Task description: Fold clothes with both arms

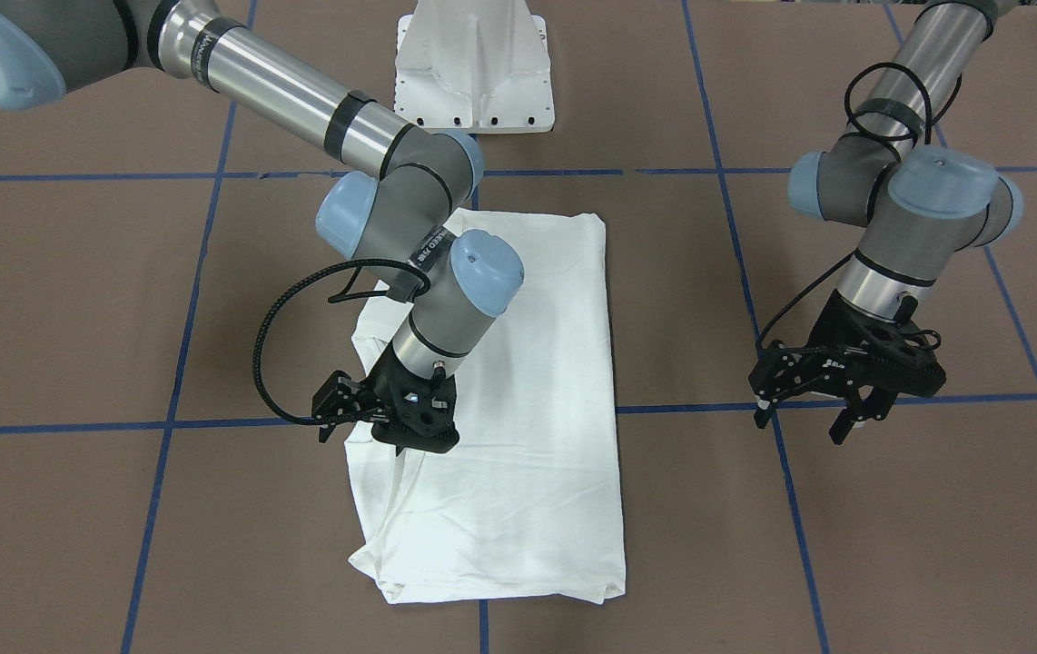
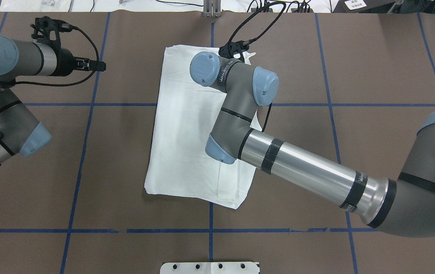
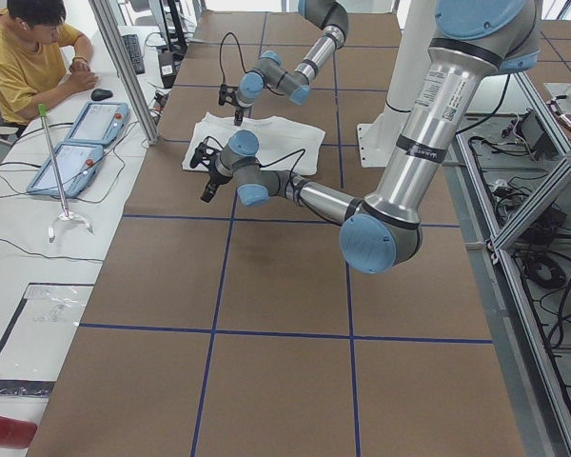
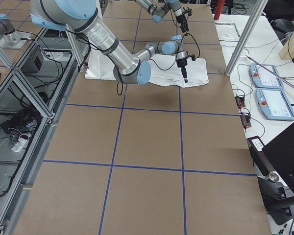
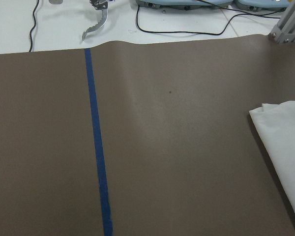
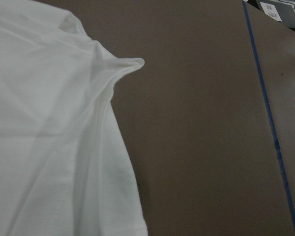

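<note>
Lying flat at mid-frame in the front view, a white cotton shirt (image 1: 537, 427) is folded into a tall rectangle on the brown paper-covered table w/ blue tape grid lines (image 1: 74, 300). No print or collar shows on the upper side. Its lower-left corner is rumpled, w/ layered edges.

The black two-finger right gripper (image 1: 364, 436) sits over the shirt's left edge, approx. halfway down the rectangle, pointing down at the cloth. Contact w/ the fabric can't be confirmed. It is parted wide. The right wrist view shows white cloth filling the left half of the frame, a small peaked fold at upper centre and bare table to the right.

The black two-finger left gripper (image 1: 804, 420) hangs at the right of the front view, well apart from the shirt. Its fingers are spread wide w/ nothing between them, above a blue tape crossing. In the overhead view it sits at upper left, w/ the shirt at centre. The left wrist view catches only one shirt corner, at the right edge.

A white metal pedestal base (image 1: 473, 73) sits at top centre, just beyond the shirt's far edge.
</note>
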You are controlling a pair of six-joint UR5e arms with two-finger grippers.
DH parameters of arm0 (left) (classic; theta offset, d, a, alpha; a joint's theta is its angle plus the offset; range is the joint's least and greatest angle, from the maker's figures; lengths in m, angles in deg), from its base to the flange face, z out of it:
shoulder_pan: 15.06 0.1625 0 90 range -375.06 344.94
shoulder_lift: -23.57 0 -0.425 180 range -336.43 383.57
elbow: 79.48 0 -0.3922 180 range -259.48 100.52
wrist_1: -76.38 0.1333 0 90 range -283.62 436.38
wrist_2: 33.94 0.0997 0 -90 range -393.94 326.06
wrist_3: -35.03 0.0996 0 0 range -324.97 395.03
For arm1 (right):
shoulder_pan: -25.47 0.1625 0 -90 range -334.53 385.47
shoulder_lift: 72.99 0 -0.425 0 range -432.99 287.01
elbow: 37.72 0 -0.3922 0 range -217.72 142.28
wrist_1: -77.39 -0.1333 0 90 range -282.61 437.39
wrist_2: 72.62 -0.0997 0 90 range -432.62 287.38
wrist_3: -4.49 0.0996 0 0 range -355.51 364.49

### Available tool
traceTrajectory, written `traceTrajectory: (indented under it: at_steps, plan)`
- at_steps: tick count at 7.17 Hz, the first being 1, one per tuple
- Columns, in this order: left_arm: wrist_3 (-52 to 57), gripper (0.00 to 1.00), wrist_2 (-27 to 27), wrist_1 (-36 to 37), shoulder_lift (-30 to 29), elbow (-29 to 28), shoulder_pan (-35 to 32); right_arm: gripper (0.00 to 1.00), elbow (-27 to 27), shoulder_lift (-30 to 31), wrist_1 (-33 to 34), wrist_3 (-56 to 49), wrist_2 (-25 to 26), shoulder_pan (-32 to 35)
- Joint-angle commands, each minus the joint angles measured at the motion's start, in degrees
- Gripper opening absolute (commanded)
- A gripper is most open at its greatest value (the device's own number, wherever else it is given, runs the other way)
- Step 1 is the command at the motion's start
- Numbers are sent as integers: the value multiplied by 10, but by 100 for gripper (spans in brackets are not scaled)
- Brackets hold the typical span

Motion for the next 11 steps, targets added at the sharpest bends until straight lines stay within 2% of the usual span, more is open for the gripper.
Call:
traceTrajectory:
  at_steps: [1, 2, 3, 5, 6, 7, 8, 9, 11]
  plan:
    - [-1, 100, 0, -1, 0, 1, 0, 100, -58, 71, 25, -69, 8, 24]
    - [-2, 100, 0, -1, 0, 1, 1, 100, -85, 106, 20, -107, 21, 36]
    - [-2, 100, 0, -1, 0, 1, 1, 100, -95, 113, 10, -116, 23, 41]
    - [-1, 100, 0, -1, 0, 1, 1, 100, -105, 81, -56, -85, -4, 40]
    - [-1, 100, 0, -1, 0, 1, 1, 100, -97, 50, -76, -32, -26, 39]
    - [-1, 100, 0, -1, 0, 1, 1, 100, -67, 9, -77, -5, -33, 36]
    - [-1, 100, 0, -1, 0, 0, 2, 100, -10, -32, -87, 18, -34, 25]
    - [0, 100, 0, -1, 0, 0, 2, 100, 32, -38, -145, 36, -32, 14]
    - [1, 100, 0, -1, 1, -2, 2, 100, 54, -37, -162, 41, -28, 3]
